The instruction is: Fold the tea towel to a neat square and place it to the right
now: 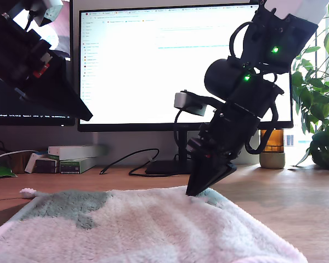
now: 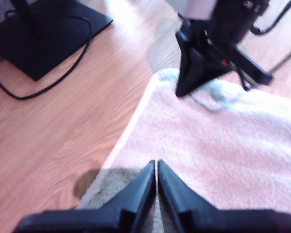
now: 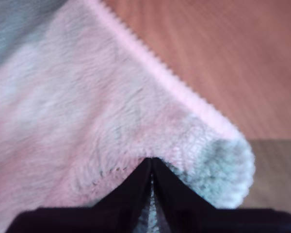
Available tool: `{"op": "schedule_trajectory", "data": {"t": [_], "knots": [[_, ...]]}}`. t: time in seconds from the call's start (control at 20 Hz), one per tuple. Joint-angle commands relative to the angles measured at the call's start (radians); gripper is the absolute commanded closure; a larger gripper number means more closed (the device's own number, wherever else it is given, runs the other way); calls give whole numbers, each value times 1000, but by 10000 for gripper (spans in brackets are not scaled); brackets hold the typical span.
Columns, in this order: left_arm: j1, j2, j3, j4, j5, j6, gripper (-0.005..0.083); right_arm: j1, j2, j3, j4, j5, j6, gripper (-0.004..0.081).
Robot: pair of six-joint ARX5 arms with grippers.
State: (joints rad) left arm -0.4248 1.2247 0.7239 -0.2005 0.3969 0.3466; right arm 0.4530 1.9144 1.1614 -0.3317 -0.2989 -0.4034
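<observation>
The tea towel is a fluffy off-white cloth with grey-green patches, spread flat on the wooden desk in the foreground of the exterior view. My second gripper comes down at the towel's far corner, toward the exterior view's right. In the second wrist view its fingers are shut, with the tea towel bunched around and between the tips. My first gripper hangs raised at the exterior view's upper left, shut and holding nothing. Its tips hover over the tea towel's edge.
A large monitor stands behind the towel, its black base and a loose cable on the desk. Boxes lie at the exterior view's back left. An amber jar and a plant stand at its right.
</observation>
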Motion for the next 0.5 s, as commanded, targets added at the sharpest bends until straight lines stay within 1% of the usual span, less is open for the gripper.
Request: {"op": "schedule_trajectory", "data": {"t": [0.0, 0.15, 0.45], "knots": [[-3, -3, -9, -10, -6, -2, 797, -40, 84, -40, -26, 80, 11, 781], [-3, -3, -9, -10, -6, 1, 797, -64, 83, -40, -48, 123, 12, 781], [-3, -3, -9, -5, -6, 13, 797, -66, 62, -40, -172, 122, 10, 781]]}}
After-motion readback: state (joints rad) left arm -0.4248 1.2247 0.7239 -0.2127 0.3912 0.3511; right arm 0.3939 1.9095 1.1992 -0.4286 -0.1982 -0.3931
